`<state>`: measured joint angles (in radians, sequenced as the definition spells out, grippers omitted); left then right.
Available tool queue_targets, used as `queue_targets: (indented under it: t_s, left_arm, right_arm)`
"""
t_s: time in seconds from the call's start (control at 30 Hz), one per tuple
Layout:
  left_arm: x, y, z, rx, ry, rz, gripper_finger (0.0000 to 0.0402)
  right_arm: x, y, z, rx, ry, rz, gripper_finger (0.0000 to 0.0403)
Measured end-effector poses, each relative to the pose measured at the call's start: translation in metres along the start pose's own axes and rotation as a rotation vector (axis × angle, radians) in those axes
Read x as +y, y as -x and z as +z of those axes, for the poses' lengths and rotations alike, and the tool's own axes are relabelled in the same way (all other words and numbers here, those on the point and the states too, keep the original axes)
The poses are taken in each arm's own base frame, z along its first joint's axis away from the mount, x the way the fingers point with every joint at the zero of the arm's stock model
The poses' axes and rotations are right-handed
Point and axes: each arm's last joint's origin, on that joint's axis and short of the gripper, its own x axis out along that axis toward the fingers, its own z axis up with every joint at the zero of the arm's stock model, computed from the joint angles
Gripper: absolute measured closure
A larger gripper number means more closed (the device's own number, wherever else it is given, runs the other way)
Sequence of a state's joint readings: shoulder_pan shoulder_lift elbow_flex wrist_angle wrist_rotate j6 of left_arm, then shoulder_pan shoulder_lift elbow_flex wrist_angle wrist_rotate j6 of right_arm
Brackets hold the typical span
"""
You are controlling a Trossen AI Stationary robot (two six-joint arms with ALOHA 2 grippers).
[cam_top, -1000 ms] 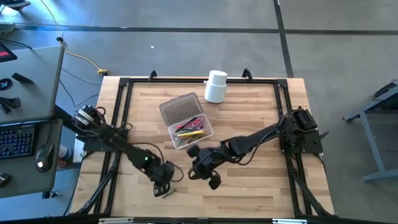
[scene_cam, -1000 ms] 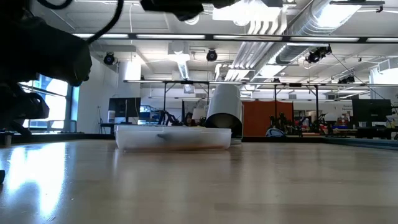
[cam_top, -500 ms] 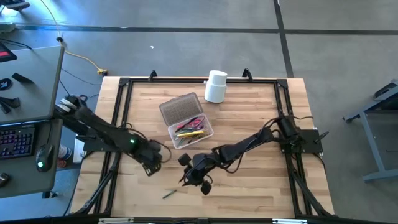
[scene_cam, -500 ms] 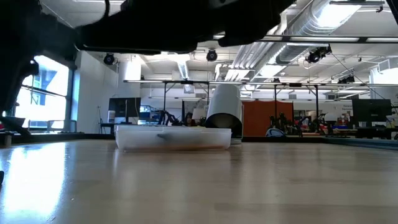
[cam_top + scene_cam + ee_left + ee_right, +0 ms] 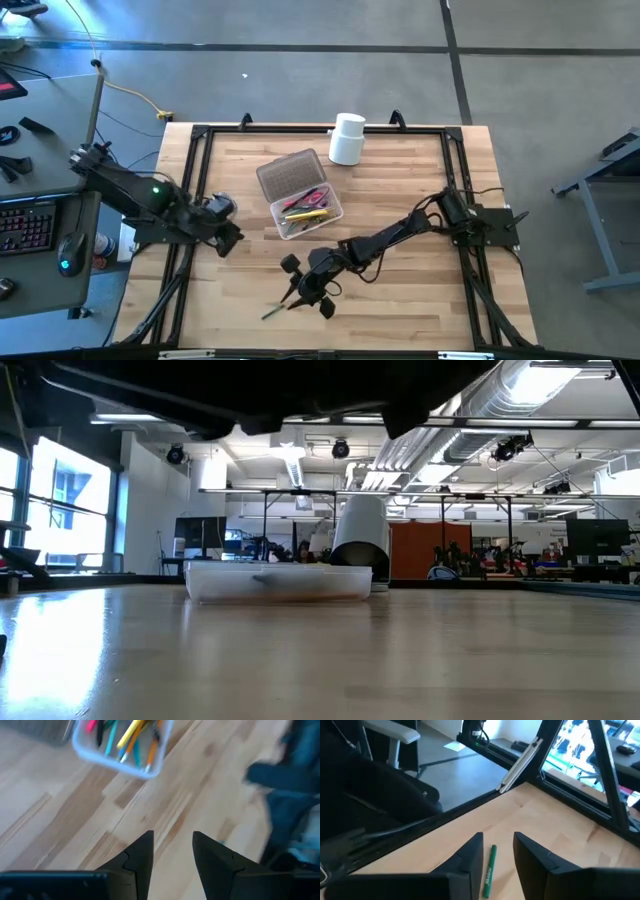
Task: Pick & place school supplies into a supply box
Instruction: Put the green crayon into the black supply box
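Lying near the bench's front edge, a green pen point(image 5: 271, 312) is approached by the right tool point(image 5: 303, 293), fingers apart and empty. The left tool point(image 5: 226, 238) is held apart near the left edge. The box point(image 5: 300, 195), mid-bench, holds pens.

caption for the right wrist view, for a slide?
Right gripper, fingers open, poised over a green pen lying on the wooden table.
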<state>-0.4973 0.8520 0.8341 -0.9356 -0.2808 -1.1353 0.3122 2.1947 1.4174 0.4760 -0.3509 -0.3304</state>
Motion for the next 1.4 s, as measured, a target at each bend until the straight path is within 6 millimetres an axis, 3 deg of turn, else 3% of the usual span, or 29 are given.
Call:
queue_targets:
  t_s: [0.23,0.53,0.73,0.97,1.1,1.4]
  left_arm:
    - [0.004,0.013,0.003,-0.058,-0.012,-0.059,0.0229]
    - [0.003,0.014,0.003,-0.058,-0.078,-0.077,0.0229]
    - [0.003,0.014,0.003,-0.051,-0.141,-0.086,0.0229]
    - [0.003,0.014,0.003,-0.050,-0.171,-0.085,0.0229]
    - [0.002,0.014,0.003,-0.038,-0.172,-0.092,0.0229]
    - [0.002,0.014,0.002,-0.031,-0.173,-0.096,0.0229]
  right_arm:
    - [-0.008,-0.021,-0.003,-0.013,-0.039,0.038,0.0279]
    - [-0.034,-0.050,-0.022,-0.009,-0.188,0.044,0.0277]
    - [-0.030,-0.068,-0.035,0.043,-0.211,0.081,0.0277]
    - [-0.028,-0.070,-0.048,0.088,-0.292,0.063,0.0277]
    - [-0.022,-0.068,-0.063,0.141,-0.235,0.038,0.0277]
    - [-0.018,-0.067,-0.068,0.141,-0.213,0.071,0.0277]
